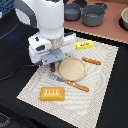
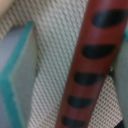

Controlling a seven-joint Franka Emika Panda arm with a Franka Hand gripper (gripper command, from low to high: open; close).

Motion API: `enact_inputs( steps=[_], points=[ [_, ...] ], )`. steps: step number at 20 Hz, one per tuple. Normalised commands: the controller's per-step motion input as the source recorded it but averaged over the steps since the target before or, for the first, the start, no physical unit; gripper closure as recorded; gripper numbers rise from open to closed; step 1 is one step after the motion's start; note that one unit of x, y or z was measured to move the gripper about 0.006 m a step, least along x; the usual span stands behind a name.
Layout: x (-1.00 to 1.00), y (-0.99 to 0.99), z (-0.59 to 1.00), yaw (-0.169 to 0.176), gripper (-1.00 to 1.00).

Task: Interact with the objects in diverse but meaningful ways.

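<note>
One sausage (image 2: 89, 65) is filling the wrist view, arm hovering left of frame centre for pickup; jaws still open but closing.

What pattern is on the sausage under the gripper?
The sausage is reddish-brown with dark curved stripes across it; the wrist view shows it best.

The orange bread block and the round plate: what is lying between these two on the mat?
In the exterior view, a knife lies between the orange bread block and the round plate, near the plate's edge.
</note>
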Motion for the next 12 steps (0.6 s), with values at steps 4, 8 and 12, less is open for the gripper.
enact_inputs(
  steps=[4,8,12],
  points=[
    [-0.26,-0.18,0.56,0.001,1.00],
    [-0.40,0.00,1.00,0.000,1.00],
    [-0.48,0.01,0.92,0.003,1.00]
  ],
)
